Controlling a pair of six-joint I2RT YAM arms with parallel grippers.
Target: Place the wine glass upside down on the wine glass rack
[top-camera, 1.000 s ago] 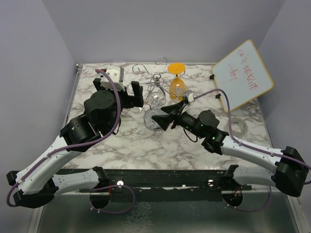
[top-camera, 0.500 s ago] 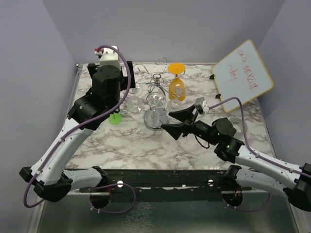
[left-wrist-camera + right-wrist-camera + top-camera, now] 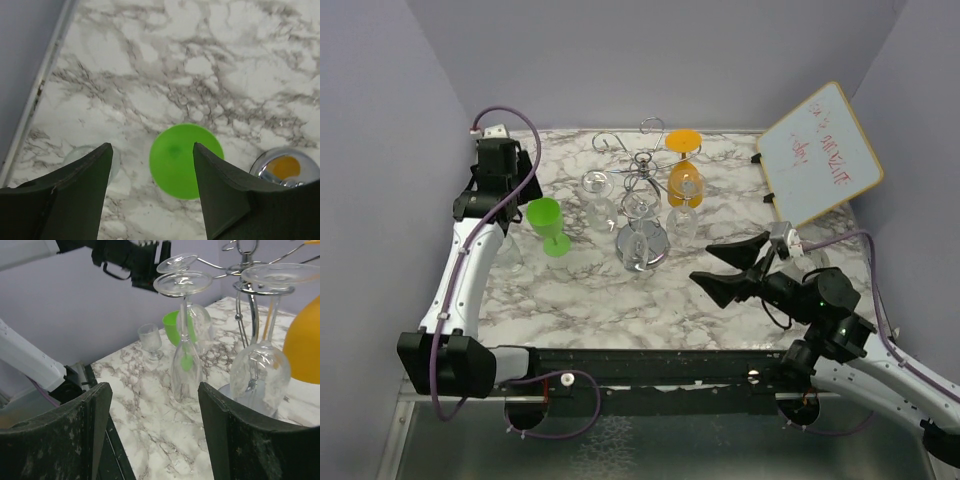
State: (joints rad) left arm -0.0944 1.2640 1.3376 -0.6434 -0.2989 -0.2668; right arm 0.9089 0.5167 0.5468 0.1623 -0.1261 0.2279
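We are taking the green wine glass (image 3: 185,160) as the one to hang. It is standing upright on the desk (image 3: 580,290), left of the wine glass rack (image 3: 658,252) and apart from it. The left gripper (image 3: 152,147) is hovering above it with its jaws spread and nothing between them. In the left wrist view we are looking straight down into the bowl, which sits a little toward the right finger.

So we are judging the step in hand to be the grasp. To do it well, we are thinking of these points:

- Centring the jaws over the bowl before coming down.
- Descending straight, because a small clear glass (image 3: 149,338) is standing just beside the green one, on the left finger's side, and could be knocked.
- Closing on the bowl or upper stem, so that the foot is free to slide into a scroll arm.
- Squeezing gently, since the wall is probably smooth and could slip.

The right gripper (image 3: 155,390) is waiting well short of the rack, its jaws spread and empty. Clear glasses (image 3: 186,370) and an orange one (image 3: 307,345) are already hanging there, so we are aiming for the far-left scrolls, which look free.
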